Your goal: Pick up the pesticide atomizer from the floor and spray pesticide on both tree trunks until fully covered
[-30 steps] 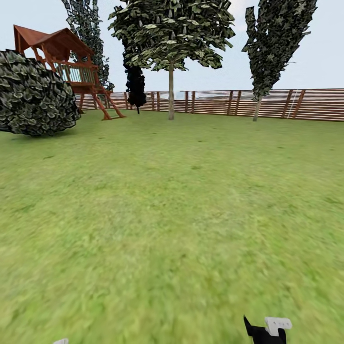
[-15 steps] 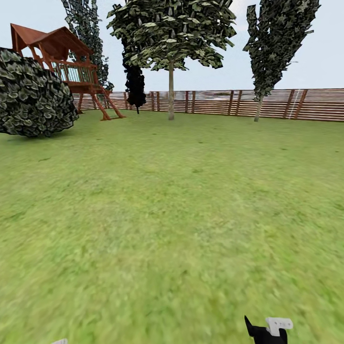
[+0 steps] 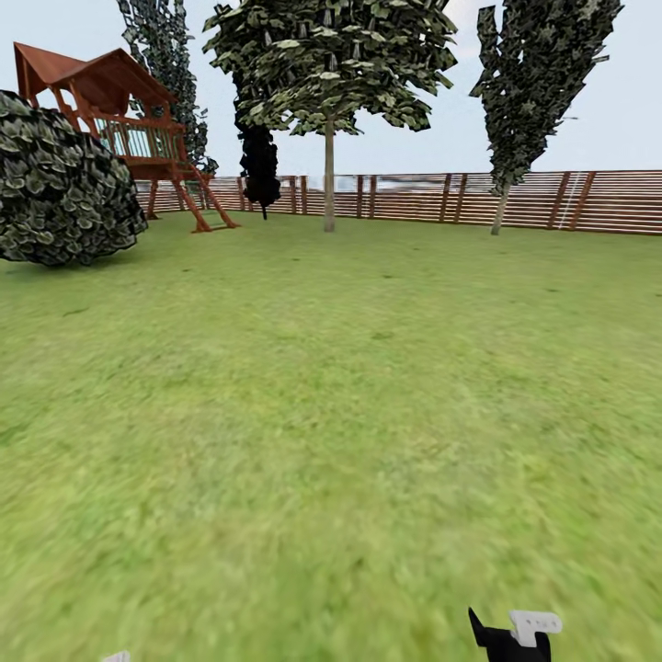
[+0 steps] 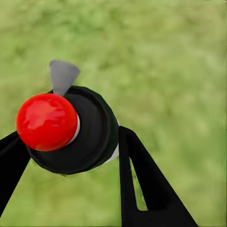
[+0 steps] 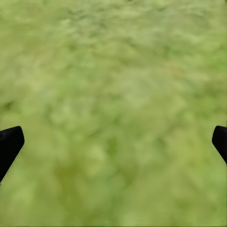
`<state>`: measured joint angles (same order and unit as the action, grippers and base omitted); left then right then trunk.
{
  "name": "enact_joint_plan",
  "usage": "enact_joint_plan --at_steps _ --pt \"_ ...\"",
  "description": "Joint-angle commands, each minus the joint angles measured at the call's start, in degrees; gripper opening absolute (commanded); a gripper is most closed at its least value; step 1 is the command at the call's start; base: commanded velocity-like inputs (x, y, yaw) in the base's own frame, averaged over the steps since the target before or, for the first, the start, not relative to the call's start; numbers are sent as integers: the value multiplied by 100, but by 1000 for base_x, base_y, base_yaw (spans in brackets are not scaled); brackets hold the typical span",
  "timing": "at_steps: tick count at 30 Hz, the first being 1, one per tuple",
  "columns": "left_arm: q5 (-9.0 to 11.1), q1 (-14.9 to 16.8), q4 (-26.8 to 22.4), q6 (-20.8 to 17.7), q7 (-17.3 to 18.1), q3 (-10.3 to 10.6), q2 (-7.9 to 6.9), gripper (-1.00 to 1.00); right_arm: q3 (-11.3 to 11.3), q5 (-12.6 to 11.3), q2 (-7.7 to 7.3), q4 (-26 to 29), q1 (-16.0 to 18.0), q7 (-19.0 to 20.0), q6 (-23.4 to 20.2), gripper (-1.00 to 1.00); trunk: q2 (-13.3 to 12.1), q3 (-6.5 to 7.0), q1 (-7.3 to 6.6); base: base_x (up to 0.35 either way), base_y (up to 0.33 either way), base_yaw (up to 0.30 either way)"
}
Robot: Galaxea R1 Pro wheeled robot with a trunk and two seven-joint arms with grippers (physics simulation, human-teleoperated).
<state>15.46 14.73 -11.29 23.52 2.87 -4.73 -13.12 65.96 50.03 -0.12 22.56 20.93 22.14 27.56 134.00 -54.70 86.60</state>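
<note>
With the pesticide atomizer (image 4: 71,130) clamped in the left gripper (image 4: 71,156) — pickup done. Right gripper (image 5: 113,142) spread wide, idle. Spraying not begun — tree trunk (image 3: 328,175) far across the lawn (image 3: 322,414).

garden (image 3: 349,386) | grass lawn | slatted wooden fence (image 3: 552,200) | playhouse (image 3: 119,129)

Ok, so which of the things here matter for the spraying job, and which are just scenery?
For the job: atomizer held in left gripper; broad-crowned tree; its trunk.
Just scenery: playhouse; round bush; dark conifer; fence.
</note>
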Motion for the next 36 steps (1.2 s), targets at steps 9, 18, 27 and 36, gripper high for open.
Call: enact_joint_plan --at_steps 9,18,27,36 --pt "-8 4 4 12 30 -46 2 -100 49 25 -5 2 7 45 21 100 2 -5 2 339 0 0" --pt "-8 4 4 12 30 -46 -2 -100 53 21 -1 -162 7 41 14 100 2 -5 2 339 0 0" --pt "-8 4 4 12 30 -46 2 -100 57 20 -6 -1365 3 36 6 100 2 -5 2 339 0 0" --pt "-8 4 4 12 30 -46 4 -100 57 19 -5 -1412 -2 36 4 100 2 -5 2 339 0 0"
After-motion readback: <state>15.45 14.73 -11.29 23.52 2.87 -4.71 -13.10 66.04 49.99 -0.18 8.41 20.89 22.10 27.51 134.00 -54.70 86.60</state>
